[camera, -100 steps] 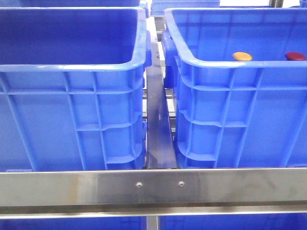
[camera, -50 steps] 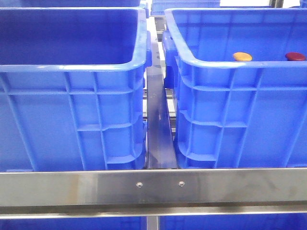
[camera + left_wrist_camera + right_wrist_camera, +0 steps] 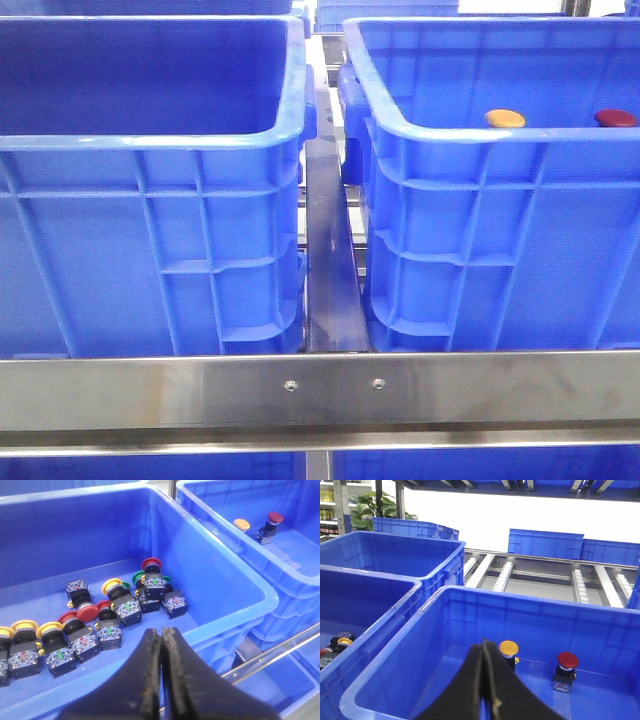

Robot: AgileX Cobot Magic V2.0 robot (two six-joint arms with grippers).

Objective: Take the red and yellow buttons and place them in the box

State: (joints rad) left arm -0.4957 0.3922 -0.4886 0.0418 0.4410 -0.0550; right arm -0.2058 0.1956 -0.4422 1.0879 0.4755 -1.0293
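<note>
Buttons already in right crate

Yellow button and red button sat apart on the box floor. Left gripper and right gripper both had fingers together, empty. More buttons lay in the left crate.

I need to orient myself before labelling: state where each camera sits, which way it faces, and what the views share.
Front view: low behind a steel rail, facing two blue crates side-on; no arm shows.
Left wrist view: above the left crate of mixed buttons; left gripper shut.
Right wrist view: above the right crate; right gripper shut.
All share the yellow button and red button.
</note>
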